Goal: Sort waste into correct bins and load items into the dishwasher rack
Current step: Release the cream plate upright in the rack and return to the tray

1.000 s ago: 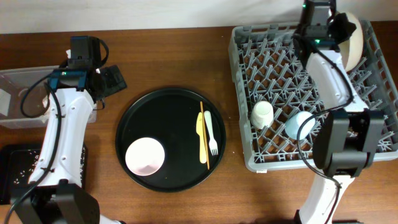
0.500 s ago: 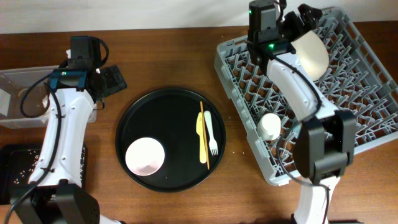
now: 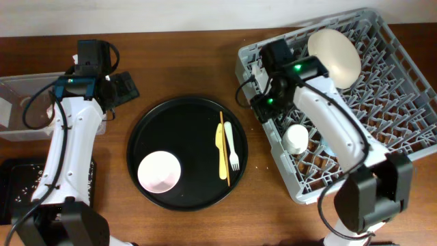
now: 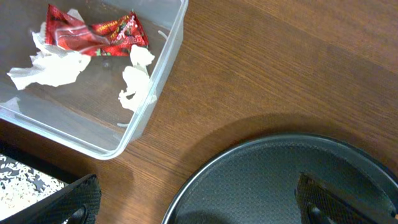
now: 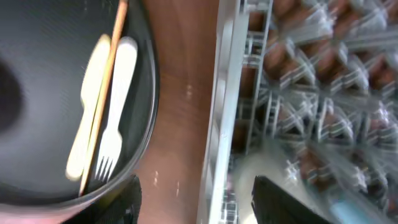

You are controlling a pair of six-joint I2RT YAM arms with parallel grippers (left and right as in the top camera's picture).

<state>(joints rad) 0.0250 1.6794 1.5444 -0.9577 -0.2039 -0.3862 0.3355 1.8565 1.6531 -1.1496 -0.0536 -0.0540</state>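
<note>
Right pincer [image 3: 261,102] is off the large cream plate [image 3: 334,55]. 1 s ago it was at the plate in the rack's far corner, and 0.5 s ago it was still at it. Now it hangs over the rack's left rim, with the plate beyond it and to its right, leaning among the pegs. Wrist view is motion-blurred, but both fingers [image 5: 124,202] show spread wide with nothing between them, so it's empty.

Side effect: the dishwasher rack [image 3: 403,116] has swung round on the table vs 1 s ago and is no longer square to the table edge. Small cream cup [image 3: 295,139] went with it and now sits right of the pincer, nearer the base. Light blue cup [image 3: 328,147] is mostly hidden under the forearm.

My read: plate is loaded and the arm is heading for the rack's rim, to straighten the rack. On the round black tray [image 3: 188,123], left of the right pincer, the white fork [image 3: 233,147], yellow knife and wooden chopstick [image 3: 220,147] are closest. The pinkish-white bowl [image 3: 159,171] is further left. None of the four is loaded yet.

Left pincer [image 4: 196,186] hasn't moved over the last second, jaws wide, empty. Ahead-left of it, the clear tub [image 4: 168,56] holds the tissue [image 4: 46,65] and red wrapper [image 4: 93,34]. The flat black tray [image 3: 13,171] with rice [image 4: 18,177] is by its left finger. Waste side looks done.

Risk: with the rack skewed, peg positions for the next drop have shifted.
</note>
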